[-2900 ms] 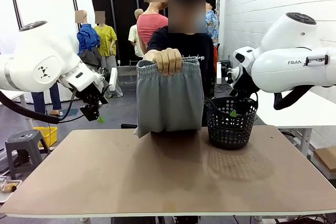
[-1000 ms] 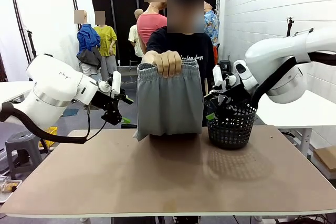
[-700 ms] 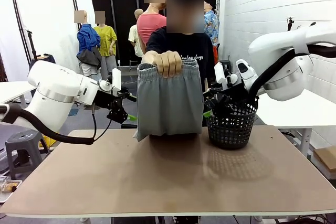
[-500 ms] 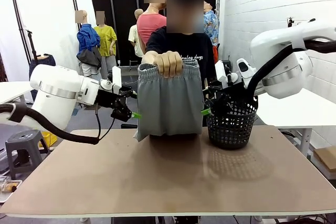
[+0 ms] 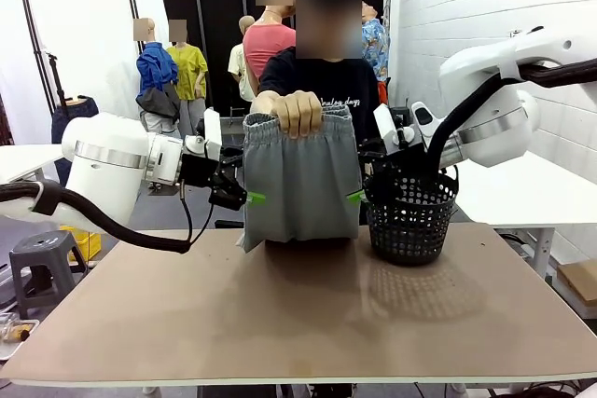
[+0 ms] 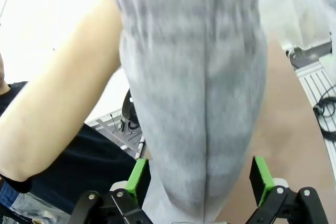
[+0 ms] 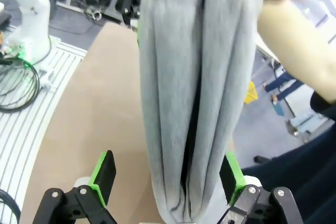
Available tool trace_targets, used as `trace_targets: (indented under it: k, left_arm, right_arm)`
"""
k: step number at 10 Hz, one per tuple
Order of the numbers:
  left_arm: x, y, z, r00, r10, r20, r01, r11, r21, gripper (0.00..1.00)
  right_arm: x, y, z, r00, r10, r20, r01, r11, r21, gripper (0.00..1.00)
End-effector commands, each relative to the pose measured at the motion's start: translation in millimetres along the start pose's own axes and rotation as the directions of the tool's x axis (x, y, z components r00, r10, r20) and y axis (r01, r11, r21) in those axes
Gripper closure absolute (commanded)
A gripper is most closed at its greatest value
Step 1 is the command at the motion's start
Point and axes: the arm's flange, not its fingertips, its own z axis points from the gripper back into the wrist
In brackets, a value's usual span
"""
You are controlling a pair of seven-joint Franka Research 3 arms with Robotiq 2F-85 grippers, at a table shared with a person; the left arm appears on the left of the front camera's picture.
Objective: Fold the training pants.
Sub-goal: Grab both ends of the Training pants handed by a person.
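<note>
At the table's [image 5: 298, 323] 12 o'clock, a hand [image 5: 298, 111] dangles the training pants [image 5: 300, 179]; left gripper [image 5: 250, 198] at 9, right gripper [image 5: 357, 196] at 3, both spread, should pinch opposite edges evenly.

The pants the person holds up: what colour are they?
The pants are plain light grey, clearest in the front view.

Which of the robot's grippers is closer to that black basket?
The right gripper: it's beside the black basket, at its rim. The left gripper is beyond the grey pants, at their other edge.
</note>
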Motion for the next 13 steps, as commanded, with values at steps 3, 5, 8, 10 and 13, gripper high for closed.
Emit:
trace_targets:
  k: [3,5,8,10,13]
  left_arm:
    - [6,-6,-3,0.987,0.037,0.154,-0.038,0.999,0.004,0.0]
    - [6,-7,-3,0.977,0.066,0.203,-0.06,0.998,-0.035,0.0]
    - [2,-3,-8,0.955,0.153,0.253,-0.134,0.987,-0.09,0.0]
    - [0,3,-16,0.942,0.223,0.25,-0.207,0.974,-0.09,0.0]
    - [5,10,-23,0.935,0.23,0.269,-0.215,0.973,-0.085,0.0]
  right_arm:
    - [8,-6,-10,0.99,0.013,0.138,-0.019,0.999,0.044,0.0]
    - [7,-5,-12,0.979,0.008,0.202,-0.024,0.997,0.077,0.0]
    - [11,-9,-18,0.961,-0.024,0.275,-0.007,0.993,0.114,0.0]
    - [14,-14,-22,0.95,-0.049,0.309,0.012,0.992,0.123,0.0]
    - [21,-19,-26,0.936,-0.096,0.338,0.042,0.986,0.164,0.0]
